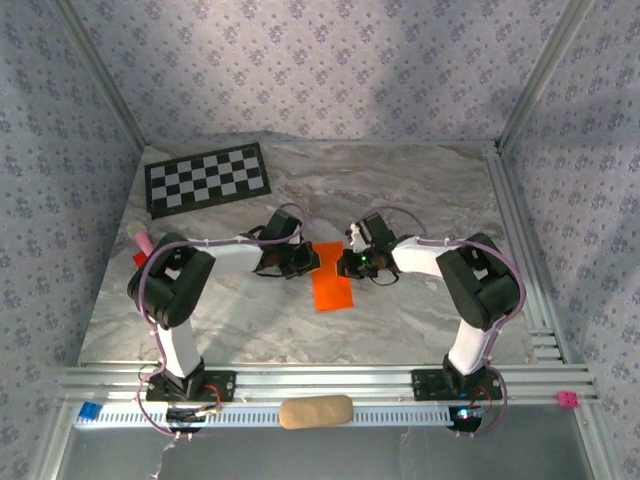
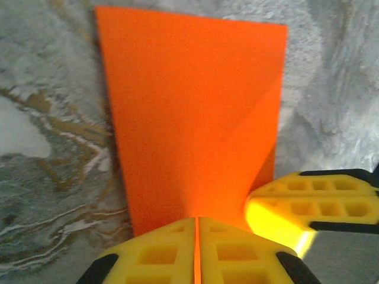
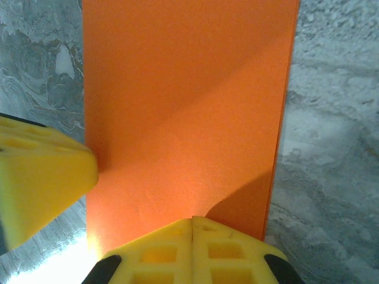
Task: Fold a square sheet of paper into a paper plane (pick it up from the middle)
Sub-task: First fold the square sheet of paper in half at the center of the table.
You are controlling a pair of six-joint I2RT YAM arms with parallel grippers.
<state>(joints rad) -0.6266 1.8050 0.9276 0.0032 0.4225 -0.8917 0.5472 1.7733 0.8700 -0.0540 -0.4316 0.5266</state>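
The square sheet of paper (image 1: 331,286) is bright orange and lies on the marble table as a folded upright rectangle. Both grippers meet at its far end. My left gripper (image 1: 306,262) is slightly open, its yellow tips (image 2: 196,220) resting on the paper's edge (image 2: 189,106), with a hairline of orange between the jaws. My right gripper (image 1: 350,265) is shut, its tips (image 3: 192,220) down on the paper (image 3: 183,100). Each wrist view catches the other gripper's yellow finger beside it (image 2: 314,204) (image 3: 41,177). A darker diagonal band crosses one corner of the sheet.
A black-and-white checkerboard sheet (image 1: 208,178) lies at the back left. A small red and pink object (image 1: 140,246) sits at the left edge by the left arm. A beige oval pad (image 1: 315,411) rests on the front rail. Patterned walls enclose the table.
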